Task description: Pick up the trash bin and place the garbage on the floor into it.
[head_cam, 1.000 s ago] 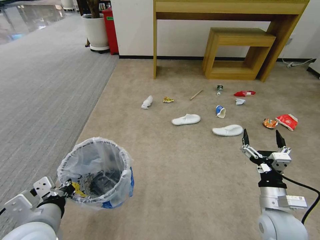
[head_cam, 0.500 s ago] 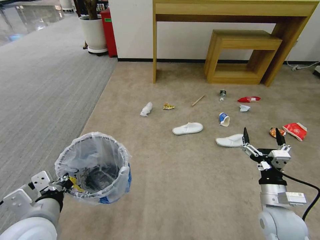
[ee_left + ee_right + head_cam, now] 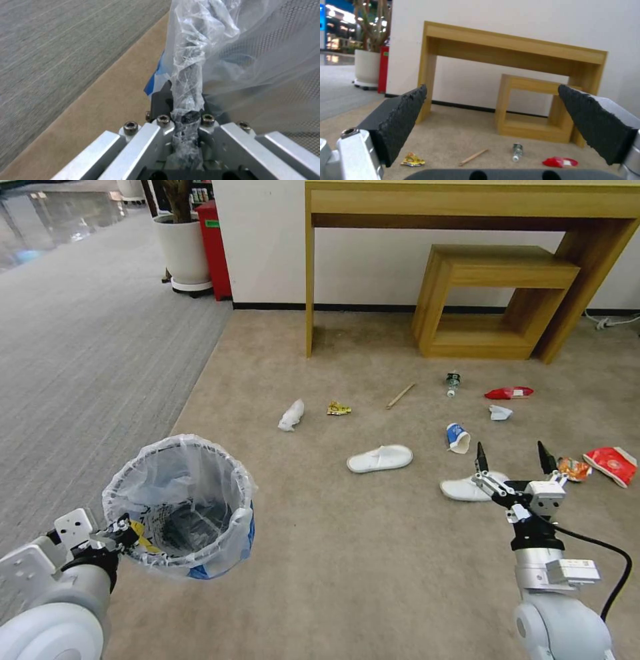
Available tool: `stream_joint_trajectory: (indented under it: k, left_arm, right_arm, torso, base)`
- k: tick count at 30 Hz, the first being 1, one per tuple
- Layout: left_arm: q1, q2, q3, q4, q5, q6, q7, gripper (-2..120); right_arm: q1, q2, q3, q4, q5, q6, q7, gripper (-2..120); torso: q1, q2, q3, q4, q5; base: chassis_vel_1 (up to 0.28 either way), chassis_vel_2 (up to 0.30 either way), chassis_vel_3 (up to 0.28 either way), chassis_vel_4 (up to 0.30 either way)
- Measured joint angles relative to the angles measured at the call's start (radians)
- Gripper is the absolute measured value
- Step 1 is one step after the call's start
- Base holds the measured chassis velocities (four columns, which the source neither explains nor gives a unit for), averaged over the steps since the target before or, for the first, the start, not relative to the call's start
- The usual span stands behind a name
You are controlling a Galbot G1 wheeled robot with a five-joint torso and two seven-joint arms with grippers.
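Note:
My left gripper [image 3: 123, 533] is shut on the rim of the trash bin [image 3: 180, 507] and holds it off the beige floor [image 3: 373, 567] at lower left. In the left wrist view, the bag-covered rim [image 3: 186, 110] is pinched between the jaws. My right gripper [image 3: 511, 453] hangs open at the right, above the nearer white slipper [image 3: 463, 489]. The garbage lies ahead: a second slipper [image 3: 380, 458], crumpled paper [image 3: 291, 415], a yellow wrapper [image 3: 338, 409], a stick [image 3: 400, 395], a bottle [image 3: 453, 382], a blue-white carton [image 3: 458, 437] and red packets [image 3: 509, 393] [image 3: 610, 465].
A tall wooden table [image 3: 467, 200] and a low wooden stand [image 3: 497, 273] stand against the white wall behind the litter. A white planter [image 3: 181, 250] and a red box [image 3: 215, 247] sit at the back left. Grey ribbed carpet [image 3: 80, 353] covers the left side.
The whole picture has shifted down, so the camera has moved toward the litter. The right gripper now overlaps the nearer slipper. The bin stays in the left gripper.

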Motion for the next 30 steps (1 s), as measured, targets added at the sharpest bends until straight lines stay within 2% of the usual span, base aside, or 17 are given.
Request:
stream_joint_trajectory:
  k: [10,30]
  left_arm:
    - [0.003,0.013,0.011,0.005,0.008,0.0,0.009,1]
    - [0.018,-0.015,0.041,-0.014,0.03,0.0,0.015,1]
  right_arm:
    - [0.009,-0.03,-0.017,-0.018,-0.007,-0.011,0.0,100]
    - [-0.018,0.007,-0.012,-0.013,-0.019,0.005,0.0,100]
  torso:
    - [0.0,0.0,0.0,0.0,0.0001]
    - [0.0,0.0,0.0,-0.0001,-0.0001]
  base:
    - [-0.176,0.17,0.185,-0.166]
    - [-0.172,0.173,0.171,-0.171]
